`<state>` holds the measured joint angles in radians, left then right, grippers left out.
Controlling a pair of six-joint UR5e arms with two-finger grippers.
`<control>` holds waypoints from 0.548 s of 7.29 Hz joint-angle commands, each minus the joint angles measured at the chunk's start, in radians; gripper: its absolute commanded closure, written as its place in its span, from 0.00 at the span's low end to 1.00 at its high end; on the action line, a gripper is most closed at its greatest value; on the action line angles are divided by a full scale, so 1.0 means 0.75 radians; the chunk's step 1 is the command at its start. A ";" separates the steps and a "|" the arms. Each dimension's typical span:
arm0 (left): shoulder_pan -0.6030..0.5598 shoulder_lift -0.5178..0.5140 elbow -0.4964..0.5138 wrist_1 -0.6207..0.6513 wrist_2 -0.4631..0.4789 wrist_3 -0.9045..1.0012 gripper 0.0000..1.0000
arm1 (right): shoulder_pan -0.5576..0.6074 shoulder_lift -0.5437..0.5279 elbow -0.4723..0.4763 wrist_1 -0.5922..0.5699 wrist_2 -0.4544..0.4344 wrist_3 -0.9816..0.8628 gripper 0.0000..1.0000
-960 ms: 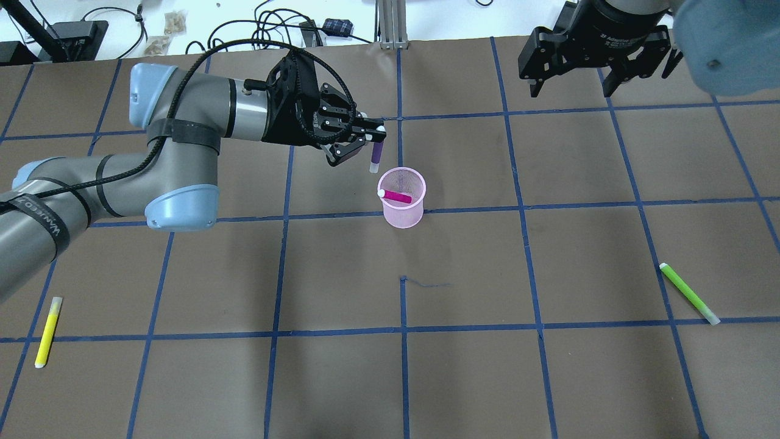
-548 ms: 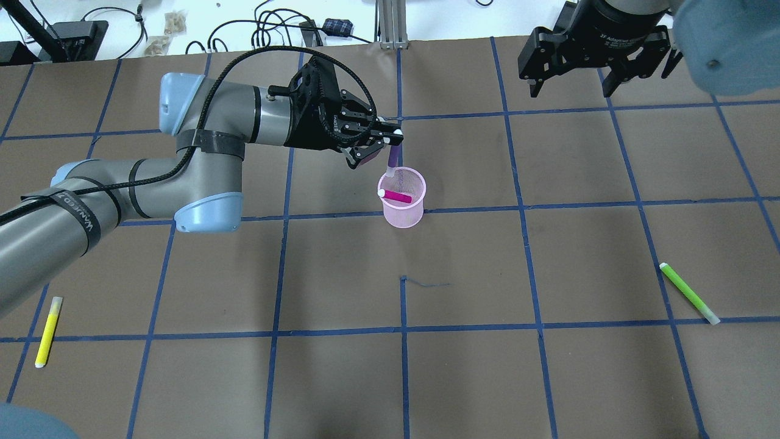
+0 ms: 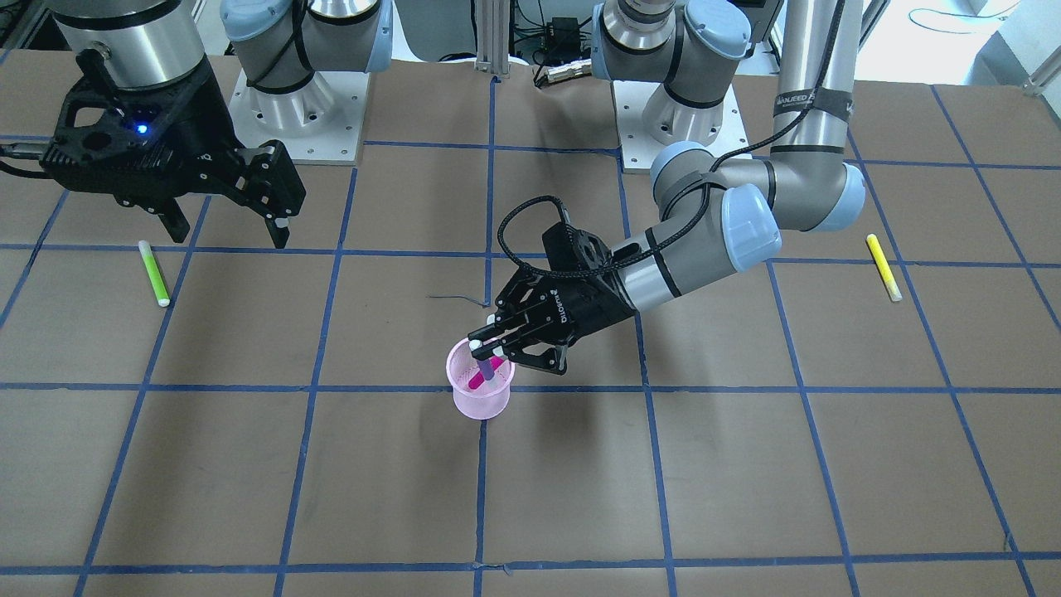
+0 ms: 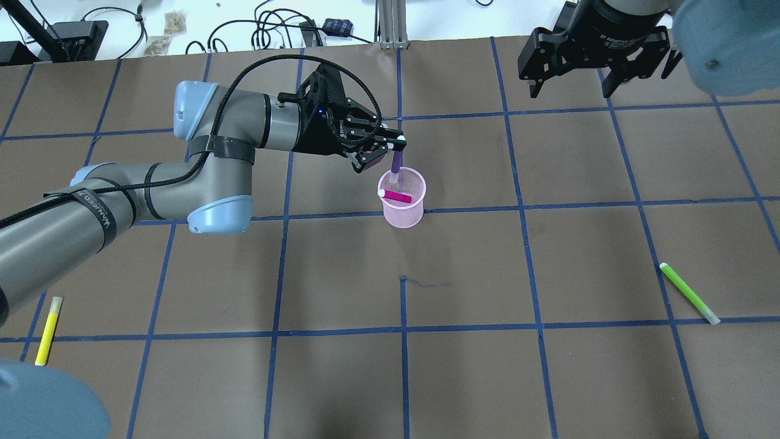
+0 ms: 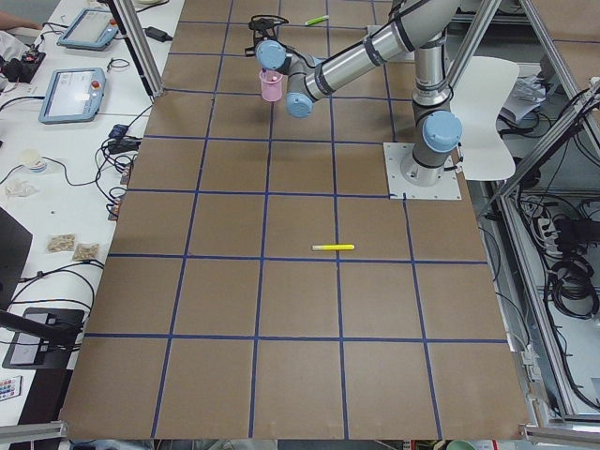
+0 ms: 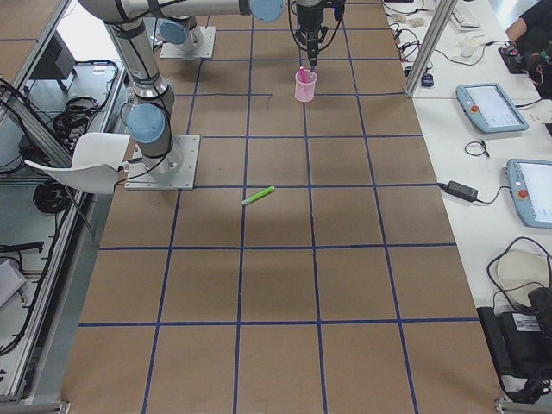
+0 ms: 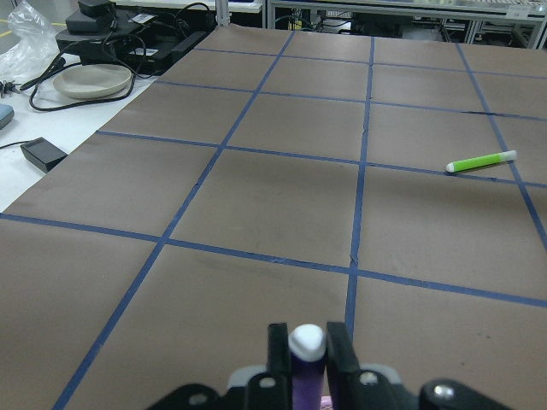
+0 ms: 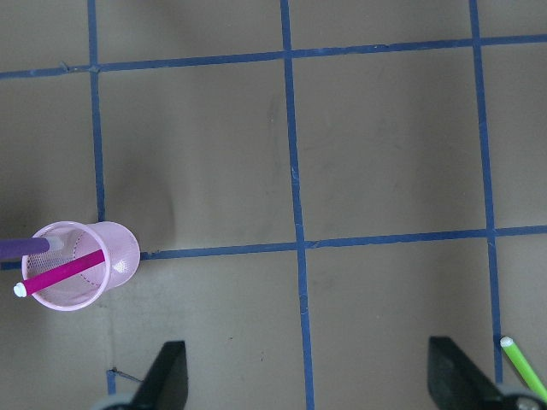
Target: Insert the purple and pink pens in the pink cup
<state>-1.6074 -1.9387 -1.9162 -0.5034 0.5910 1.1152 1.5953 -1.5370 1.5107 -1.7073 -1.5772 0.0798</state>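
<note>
- Over the mouth of the pink cup (image 4: 403, 213), the left gripper (image 4: 390, 149) is clenched on the purple pen (image 4: 396, 166), gripping it near its white-capped top.
- The pen hangs nearly upright, its lower tip just inside the rim on the side nearest the gripper.
- The pink pen (image 4: 397, 196) leans inside the cup, white end at the rim.
- The right gripper (image 4: 571, 91) hangs well apart over the far right of the table (image 4: 548, 378), jaws spread wide and holding nothing.
- A green pen (image 4: 690, 294) lies near the table's right edge, and a yellow pen (image 4: 46, 332) near its left.
- The left wrist view shows the purple pen's cap and upper barrel between the fingers (image 7: 278, 354); only a sliver of the cup is in its frame.
- The right wrist view cuts the purple pen off at its left edge.
- How deep the tip sits is hard to judge through the cup's mesh.
- A blurred blue shape fills the overhead view's lower left corner, reaching the yellow pen's lower end.
- A second ago the purple pen hung outside the cup, beside its rim; the left arm has since shifted toward the cup and brought the tip inside.
- Cup, pink pen and right gripper are unchanged.
</note>
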 commanded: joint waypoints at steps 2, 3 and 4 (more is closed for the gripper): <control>0.000 -0.027 -0.004 0.002 0.016 -0.010 0.55 | 0.000 0.000 0.000 0.002 -0.004 0.000 0.00; -0.004 -0.031 -0.008 0.004 0.016 -0.012 0.01 | 0.000 0.000 0.000 0.002 -0.004 0.000 0.00; -0.002 -0.031 -0.008 0.004 0.016 -0.010 0.00 | 0.000 0.000 0.000 0.002 -0.004 0.000 0.00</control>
<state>-1.6090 -1.9598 -1.9209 -0.5005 0.6013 1.1070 1.5953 -1.5370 1.5109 -1.7058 -1.5798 0.0797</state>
